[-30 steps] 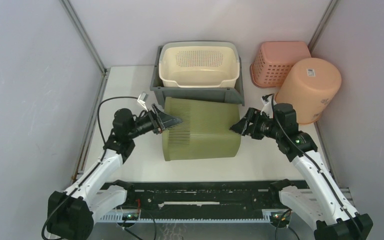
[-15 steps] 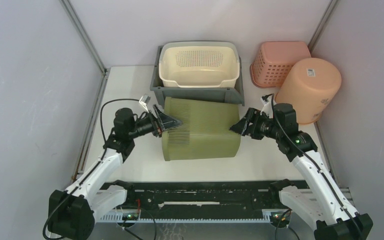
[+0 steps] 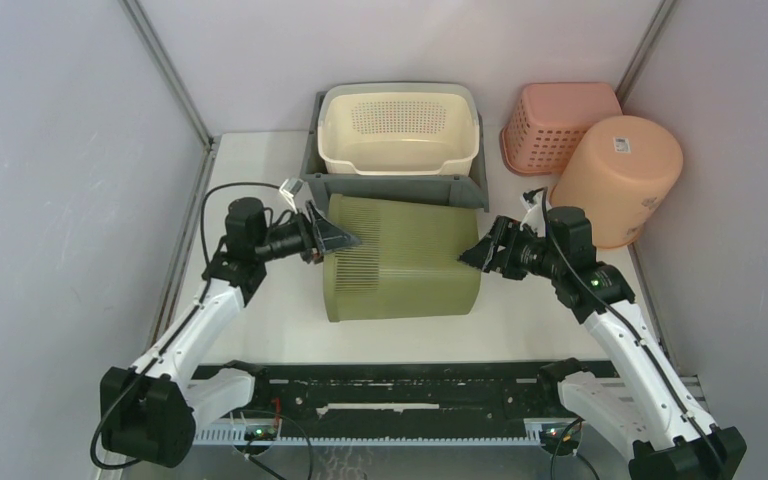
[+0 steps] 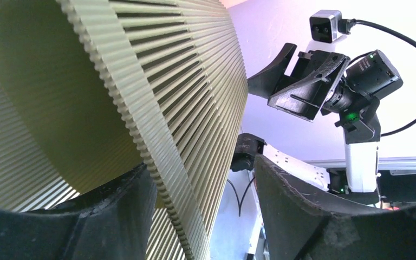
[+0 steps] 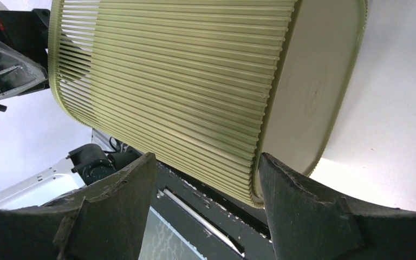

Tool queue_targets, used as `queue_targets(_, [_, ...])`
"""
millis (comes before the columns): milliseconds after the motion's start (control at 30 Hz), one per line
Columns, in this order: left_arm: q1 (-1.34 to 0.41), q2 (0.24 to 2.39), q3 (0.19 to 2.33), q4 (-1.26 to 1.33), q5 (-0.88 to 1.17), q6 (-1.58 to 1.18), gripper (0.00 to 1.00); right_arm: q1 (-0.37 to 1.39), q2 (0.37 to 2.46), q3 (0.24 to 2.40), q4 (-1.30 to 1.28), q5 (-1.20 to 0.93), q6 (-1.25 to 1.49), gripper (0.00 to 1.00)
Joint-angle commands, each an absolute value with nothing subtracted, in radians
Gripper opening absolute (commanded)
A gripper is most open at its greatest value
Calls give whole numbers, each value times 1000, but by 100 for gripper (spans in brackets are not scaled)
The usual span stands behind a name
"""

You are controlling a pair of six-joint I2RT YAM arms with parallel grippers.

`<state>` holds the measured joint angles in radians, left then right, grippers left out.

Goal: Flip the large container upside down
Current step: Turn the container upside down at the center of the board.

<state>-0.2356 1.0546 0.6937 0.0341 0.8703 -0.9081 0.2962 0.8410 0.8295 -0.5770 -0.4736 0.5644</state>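
Partly hiding grey crate (image 3: 396, 190) behind green container (image 3: 410, 265); straddling rim with left gripper (image 3: 340, 240), jaws apart, pulled slightly back; keeping right gripper (image 3: 472, 255) agape.

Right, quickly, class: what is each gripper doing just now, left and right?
Left gripper: open, jaws astride the green bin's rim, not clamped.
Right gripper: open at the bin's base, holding nothing.

The white worktop (image 3: 260, 170) carries the olive ribbed container (image 3: 405, 260) lying on its side, a grey crate (image 3: 395, 189), a pink basket (image 3: 560, 120) and a peach bucket (image 3: 620, 175).
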Motion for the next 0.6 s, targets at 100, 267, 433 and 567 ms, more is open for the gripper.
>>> queue_targets(100, [-201, 1076, 785, -63, 967, -786, 60, 304, 855, 908, -542, -497, 558, 77])
queue_targets(267, [-200, 1088, 780, -59, 989, -780, 44, 304, 865, 908, -539, -502, 553, 77])
queue_targets(433, [-201, 1108, 772, -45, 997, -785, 30, 304, 867, 908, -535, -502, 553, 77])
queue_targets(567, [-212, 1122, 768, -32, 1006, -789, 9, 304, 870, 908, -535, -504, 550, 77])
